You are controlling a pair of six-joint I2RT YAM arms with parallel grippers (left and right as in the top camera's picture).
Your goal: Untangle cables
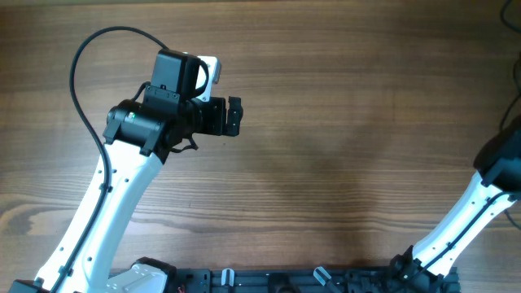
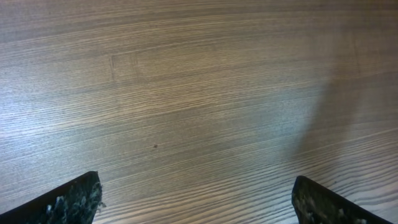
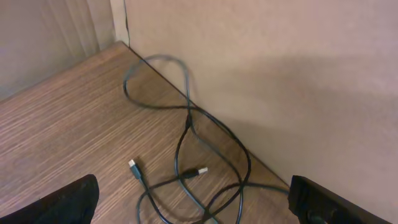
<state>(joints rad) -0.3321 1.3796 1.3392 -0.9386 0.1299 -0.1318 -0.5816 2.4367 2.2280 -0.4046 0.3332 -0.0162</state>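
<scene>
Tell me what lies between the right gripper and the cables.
Nothing but bare table, in the right wrist view; the cables appear between the spread fingers of the right gripper.

Two arms (image 1: 122, 191) (image 1: 464, 220), one cable tangle (image 3: 188, 118), two plugs (image 3: 132, 165) (image 3: 200, 170)

Cables (image 3: 186, 121) along the wall-side edge of the desk (image 3: 56, 130) — lower loops sliced off by the frame's bottom, can't follow them. Plug ends (image 3: 132, 164) too small to identify. Overhead, the right arm (image 1: 480, 203) runs out past the frame's right edge — wrist unseen.

White arms (image 1: 122, 203), black joints (image 1: 134, 126)
</scene>
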